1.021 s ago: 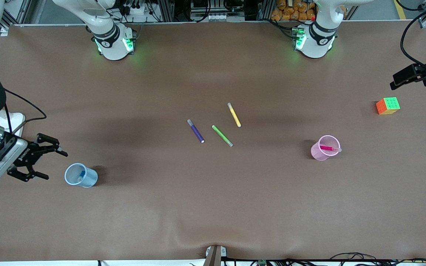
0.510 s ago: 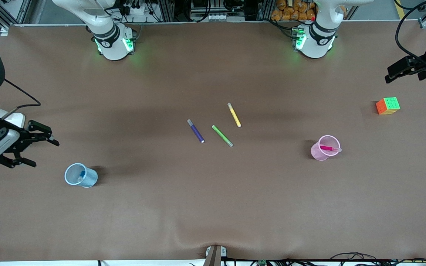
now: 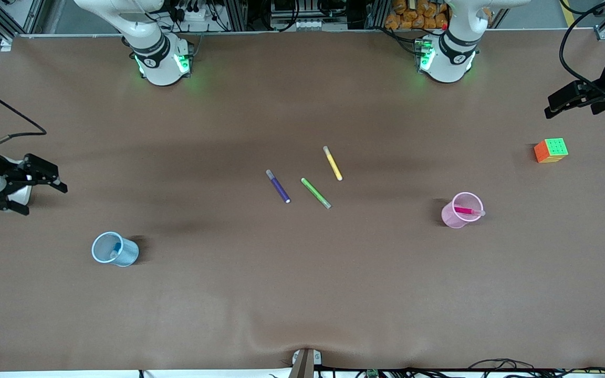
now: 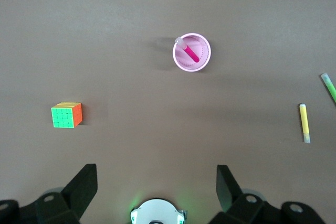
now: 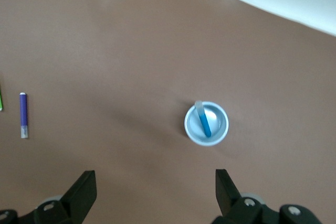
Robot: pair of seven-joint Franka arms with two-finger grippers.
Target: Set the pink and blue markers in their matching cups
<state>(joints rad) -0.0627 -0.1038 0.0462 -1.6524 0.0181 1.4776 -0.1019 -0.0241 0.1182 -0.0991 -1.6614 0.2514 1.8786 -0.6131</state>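
Note:
The pink marker (image 3: 466, 211) stands in the pale pink cup (image 3: 456, 218) toward the left arm's end of the table; both also show in the left wrist view, marker (image 4: 190, 54) in cup (image 4: 205, 61). The blue marker (image 3: 116, 249) stands in the light blue cup (image 3: 124, 256) toward the right arm's end; in the right wrist view the marker (image 5: 203, 123) leans in the cup (image 5: 219, 129). My right gripper (image 3: 44, 195) is open and empty, high over the table's edge at its own end. My left gripper (image 3: 549, 109) is open and empty, high over its end.
A dark purple pen (image 3: 278, 186), a green pen (image 3: 316, 193) and a yellow pen (image 3: 332, 163) lie on the brown table near its middle. A coloured puzzle cube (image 3: 550, 150) sits toward the left arm's end, under the left gripper's reach.
My right gripper has pulled up and away from the blue cup toward the table's edge. My left gripper has shifted a little inward. Cups and markers have not moved.

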